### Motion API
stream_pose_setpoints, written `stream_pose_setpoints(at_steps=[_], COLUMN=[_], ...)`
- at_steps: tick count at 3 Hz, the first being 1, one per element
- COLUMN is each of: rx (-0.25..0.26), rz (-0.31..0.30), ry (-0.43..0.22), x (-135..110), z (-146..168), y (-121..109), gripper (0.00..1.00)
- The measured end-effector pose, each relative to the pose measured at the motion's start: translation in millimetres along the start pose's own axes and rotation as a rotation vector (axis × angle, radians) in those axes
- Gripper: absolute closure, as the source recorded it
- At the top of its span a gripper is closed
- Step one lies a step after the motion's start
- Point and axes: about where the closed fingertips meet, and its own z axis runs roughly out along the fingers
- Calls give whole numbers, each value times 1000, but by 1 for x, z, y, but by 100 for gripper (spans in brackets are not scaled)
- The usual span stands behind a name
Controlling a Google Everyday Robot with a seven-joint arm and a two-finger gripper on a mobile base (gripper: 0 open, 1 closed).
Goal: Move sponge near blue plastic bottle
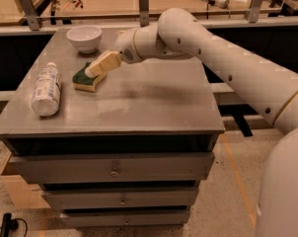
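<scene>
The sponge (86,79), dark green on top and pale yellow below, lies flat on the grey cabinet top (154,102), left of centre. My gripper (100,66) is right above the sponge's right end, its tip touching or nearly touching it. The blue plastic bottle (45,89), whitish with a white cap and a pale label, lies on its side near the left edge, a short gap left of the sponge.
A white bowl (84,37) stands at the back left of the cabinet top, just behind the sponge. The cabinet has drawers (114,169) below. A bench with a rail (144,6) and clutter runs behind.
</scene>
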Motion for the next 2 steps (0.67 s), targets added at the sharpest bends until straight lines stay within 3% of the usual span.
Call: stream_pose_setpoints(at_steps=[1,2], rx=[154,253], rz=[43,56], ry=[-67,-90], x=[1,7], z=[-56,-76], y=[-23,-49], gripper=[0,0])
